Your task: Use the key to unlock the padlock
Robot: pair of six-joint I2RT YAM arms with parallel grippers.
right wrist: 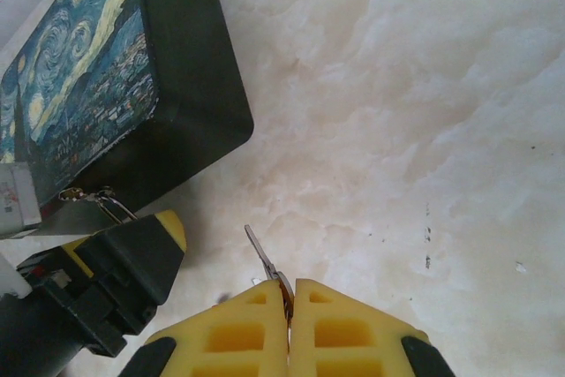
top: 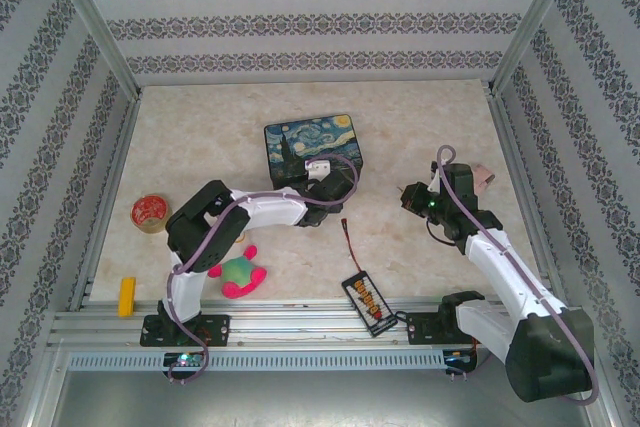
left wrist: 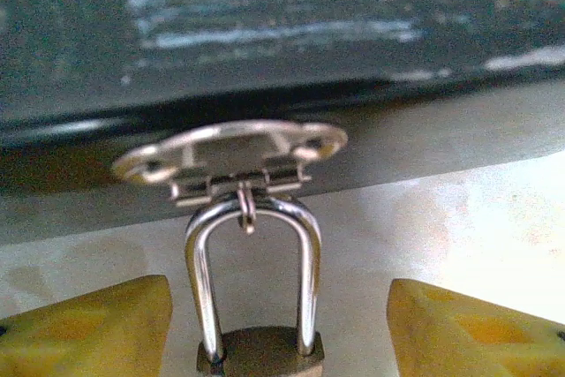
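The left claw stood open, its yellow pads flanking the small brass padlock without touching it. The padlock's silver shackle was hooked through the metal clasp of the dark painted tin box. The right claw was clamped shut on the thin silvery key, apart from the lock. An uneven squeeze could swing the padlock aside (its keyhole was hidden), and the thinly held key might twist on contact. The left claw's nearer finger lay between key and lock. A red-and-black wire with a black connector board lay nearby on the pale marbled bench.
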